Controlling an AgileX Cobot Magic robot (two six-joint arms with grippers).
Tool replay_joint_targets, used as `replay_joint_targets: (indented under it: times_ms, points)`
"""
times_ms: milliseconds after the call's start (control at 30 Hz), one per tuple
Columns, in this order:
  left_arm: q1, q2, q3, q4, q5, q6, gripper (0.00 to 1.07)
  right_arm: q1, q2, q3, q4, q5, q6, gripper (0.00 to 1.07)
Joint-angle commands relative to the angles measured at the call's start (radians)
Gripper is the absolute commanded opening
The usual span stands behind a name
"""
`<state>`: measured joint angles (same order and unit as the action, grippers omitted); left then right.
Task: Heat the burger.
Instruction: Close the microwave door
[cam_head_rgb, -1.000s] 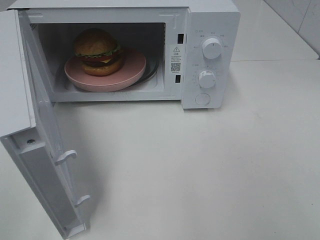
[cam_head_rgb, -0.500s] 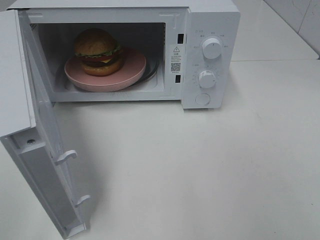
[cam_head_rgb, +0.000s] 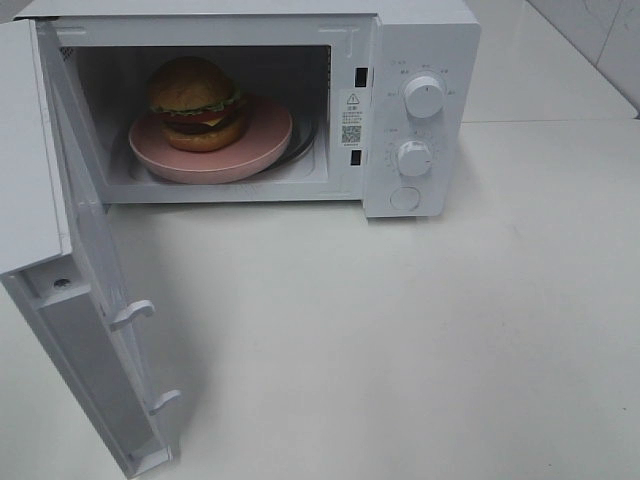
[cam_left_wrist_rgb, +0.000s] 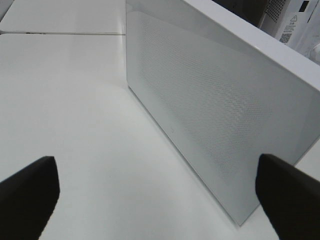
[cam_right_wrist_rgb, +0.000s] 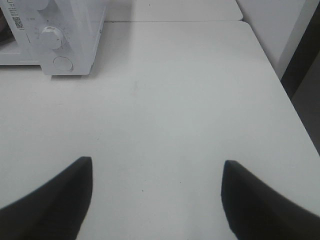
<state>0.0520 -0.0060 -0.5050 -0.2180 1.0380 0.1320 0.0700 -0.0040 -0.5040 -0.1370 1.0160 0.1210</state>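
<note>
Exterior high view: a white microwave (cam_head_rgb: 420, 60) stands at the back of a white table (cam_head_rgb: 420, 340), with its door (cam_head_rgb: 90, 300) swung fully open toward the front left. Two latch hooks stick out of the door's inner face near its free edge. The burger (cam_head_rgb: 195, 100) sits inside the cavity on a round pink plate (cam_head_rgb: 268, 135), toward the plate's left and rear side. Its glossy bun is on top, with lettuce, tomato, cheese and the dark patty layered beneath. The plate rests on the cavity floor and fills most of its width. On the control panel to the right of the cavity are an upper knob (cam_head_rgb: 424, 97), a lower knob (cam_head_rgb: 414, 158) and a round button (cam_head_rgb: 405, 198) below them. Neither arm shows in this view.

In the left wrist view, the left gripper (cam_left_wrist_rgb: 155, 172) is released, its two dark fingers spread wide. It hangs over the table facing the outer face of the open door, whose dotted window screen lies just ahead, apart from the fingers.

In the right wrist view, the right gripper (cam_right_wrist_rgb: 156, 165) is also released, fingers apart over bare table. The microwave's control panel with the lower knob and button lies well ahead of it and off to one side.
</note>
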Motion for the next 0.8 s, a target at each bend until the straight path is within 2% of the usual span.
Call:
replay_joint_targets:
  times_ms: [33,167,233,333,467,500,533,567,600,633,667,700,733,767,800]
  points:
    - [0.002,-0.016,0.0,-0.004,-0.005,-0.007,1.0,-0.007,-0.026,0.0,0.003,-0.011,-0.012,0.71]
    - [0.002,-0.009,0.0,-0.004,-0.005,-0.009,0.99,-0.007,-0.026,0.0,0.003,-0.011,-0.012,0.71]
    - [0.002,0.013,-0.011,-0.01,-0.026,-0.047,0.97,-0.007,-0.026,0.0,0.003,-0.011,-0.012,0.71]
    - [0.002,0.02,-0.018,-0.012,-0.046,-0.057,0.96,-0.007,-0.026,0.0,0.003,-0.011,-0.012,0.71]
    - [0.002,0.087,-0.03,-0.014,-0.146,-0.059,0.89,-0.007,-0.026,0.0,0.003,-0.011,-0.012,0.71]
    - [0.002,0.124,-0.029,-0.012,-0.179,-0.06,0.82,-0.007,-0.026,0.0,0.003,-0.011,-0.012,0.71]
    - [0.002,0.124,-0.029,-0.012,-0.179,-0.06,0.82,-0.007,-0.026,0.0,0.003,-0.011,-0.012,0.71]
    - [0.002,0.139,-0.029,-0.012,-0.193,-0.06,0.77,-0.007,-0.026,0.0,0.003,-0.011,-0.012,0.71]
    - [0.002,0.174,-0.029,-0.008,-0.214,-0.06,0.66,-0.007,-0.026,0.0,0.003,-0.011,-0.012,0.71]
    - [0.002,0.174,-0.029,-0.008,-0.214,-0.06,0.66,-0.007,-0.026,0.0,0.003,-0.011,-0.012,0.71]
    - [0.002,0.212,-0.028,-0.008,-0.238,-0.06,0.54,-0.007,-0.026,0.0,0.003,-0.011,-0.012,0.71]
    - [0.002,0.212,-0.028,-0.008,-0.238,-0.06,0.54,-0.007,-0.026,0.0,0.003,-0.011,-0.012,0.71]
    - [0.002,0.234,-0.024,-0.005,-0.255,-0.06,0.48,-0.007,-0.026,0.0,0.003,-0.011,-0.012,0.71]
    - [0.002,0.28,-0.016,-0.005,-0.298,-0.06,0.34,-0.007,-0.026,0.0,0.003,-0.011,-0.012,0.71]
    - [0.002,0.28,-0.016,-0.005,-0.298,-0.06,0.34,-0.007,-0.026,0.0,0.003,-0.011,-0.012,0.71]
